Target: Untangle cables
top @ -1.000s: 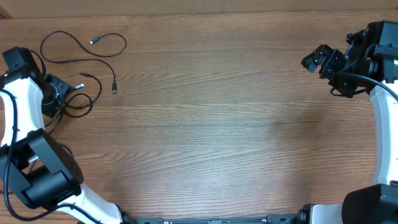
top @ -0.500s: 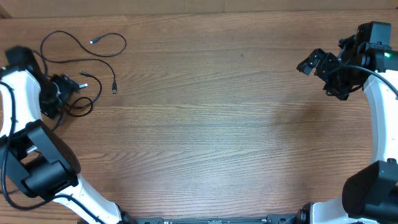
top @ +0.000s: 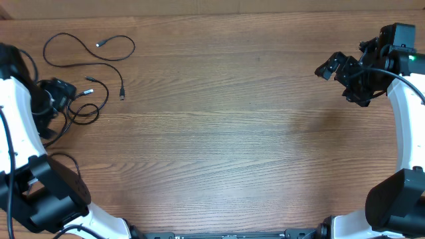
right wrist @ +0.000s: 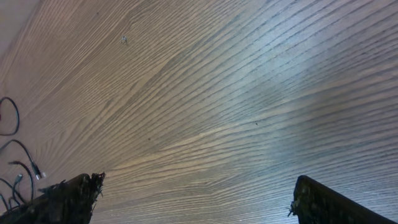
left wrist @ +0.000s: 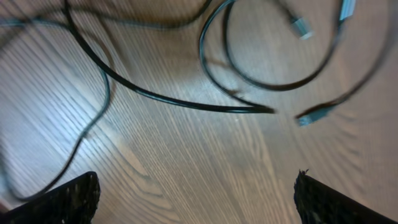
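2 arms over a wooden table (top: 219,133), both grippers released, the cables (left wrist: 186,104) loose in the far left corner.
The left arm (top: 16,126) reaches along the left edge, and its left gripper (top: 60,89) hangs over the near part of the cables; in the wrist view its fingertips (left wrist: 74,196) stand wide apart with only wood and blurred cord between them, gripping nothing. The right arm (top: 405,119) stands at the right edge, and its right gripper (top: 332,65) is spread wide over bare wood near the far right corner, well apart from the cables. The thin black cords lie in open loops that cross each other, with small silver plugs (top: 89,79) at their ends.
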`<action>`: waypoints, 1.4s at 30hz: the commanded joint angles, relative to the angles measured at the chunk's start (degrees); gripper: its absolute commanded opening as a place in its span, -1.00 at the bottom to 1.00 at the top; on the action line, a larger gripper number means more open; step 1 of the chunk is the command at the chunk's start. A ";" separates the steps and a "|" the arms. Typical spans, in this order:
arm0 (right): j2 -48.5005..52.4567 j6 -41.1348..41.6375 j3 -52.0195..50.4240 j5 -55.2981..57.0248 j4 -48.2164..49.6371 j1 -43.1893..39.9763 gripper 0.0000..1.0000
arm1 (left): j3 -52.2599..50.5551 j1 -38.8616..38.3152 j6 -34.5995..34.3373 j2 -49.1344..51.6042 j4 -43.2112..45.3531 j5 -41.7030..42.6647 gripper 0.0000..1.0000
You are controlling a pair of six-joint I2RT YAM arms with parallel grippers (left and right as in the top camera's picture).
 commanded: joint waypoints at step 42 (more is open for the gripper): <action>0.24 0.09 -0.07 -0.50 0.26 0.70 1.00 | -15.23 -0.17 14.56 7.43 42.99 9.49 -0.92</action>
